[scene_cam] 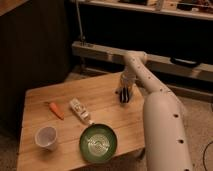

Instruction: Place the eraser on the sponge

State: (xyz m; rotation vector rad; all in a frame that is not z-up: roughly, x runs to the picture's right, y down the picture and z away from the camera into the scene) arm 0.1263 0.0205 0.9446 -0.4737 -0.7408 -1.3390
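My gripper (125, 93) hangs low over the far right part of the wooden table (60, 100), with the white arm reaching in from the lower right. A dark shape under it looks like the black eraser (125, 98), though I cannot separate it clearly from the gripper. A small patch of light blue at the gripper's left side seems to be the sponge (120, 92), mostly hidden. Whether the eraser touches the sponge is not visible.
An orange carrot (56, 110) lies at the table's left-middle, beside a white tube-like bottle (80, 111). A green bowl (98, 142) sits near the front edge and a white cup (46, 137) at the front left. A shelf rail (100, 52) runs behind the table.
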